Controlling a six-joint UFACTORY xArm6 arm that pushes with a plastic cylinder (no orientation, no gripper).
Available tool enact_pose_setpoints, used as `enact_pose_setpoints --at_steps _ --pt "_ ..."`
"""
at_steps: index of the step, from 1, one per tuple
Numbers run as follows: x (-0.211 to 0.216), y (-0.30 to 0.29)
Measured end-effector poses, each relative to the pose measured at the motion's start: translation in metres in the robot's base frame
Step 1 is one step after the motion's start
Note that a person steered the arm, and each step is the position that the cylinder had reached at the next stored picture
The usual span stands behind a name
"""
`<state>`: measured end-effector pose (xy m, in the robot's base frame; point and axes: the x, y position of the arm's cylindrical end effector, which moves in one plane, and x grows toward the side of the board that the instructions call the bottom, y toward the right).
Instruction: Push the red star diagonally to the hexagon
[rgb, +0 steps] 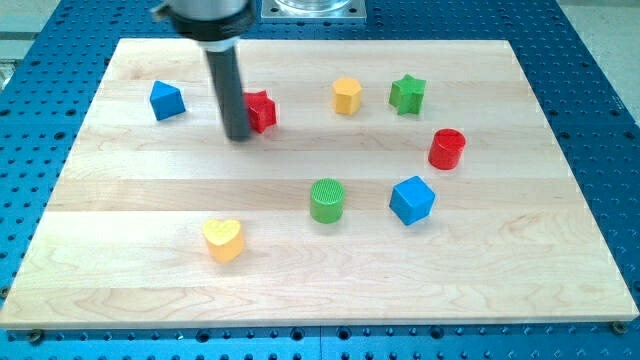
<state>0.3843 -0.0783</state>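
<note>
The red star (261, 110) lies on the wooden board (140, 200) at the upper left of centre. The yellow hexagon (347, 96) sits to its right, near the view's top. My tip (238, 137) rests on the board just below and left of the red star, with the dark rod covering the star's left edge. The tip seems to touch the star or stand very close to it.
A blue triangular block (166, 100) lies at the upper left. A green star (406, 94) and a red cylinder (446, 149) are at the upper right. A green cylinder (326, 200), a blue cube (411, 199) and a yellow heart (223, 239) lie lower down.
</note>
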Motion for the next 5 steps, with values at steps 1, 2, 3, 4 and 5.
enact_pose_setpoints --at_steps 1,2,3,4,5 --pt "0.000 0.017" --pt "-0.012 -0.033" --pt "-0.024 -0.064" --pt "-0.025 -0.025" --pt "-0.061 -0.016"
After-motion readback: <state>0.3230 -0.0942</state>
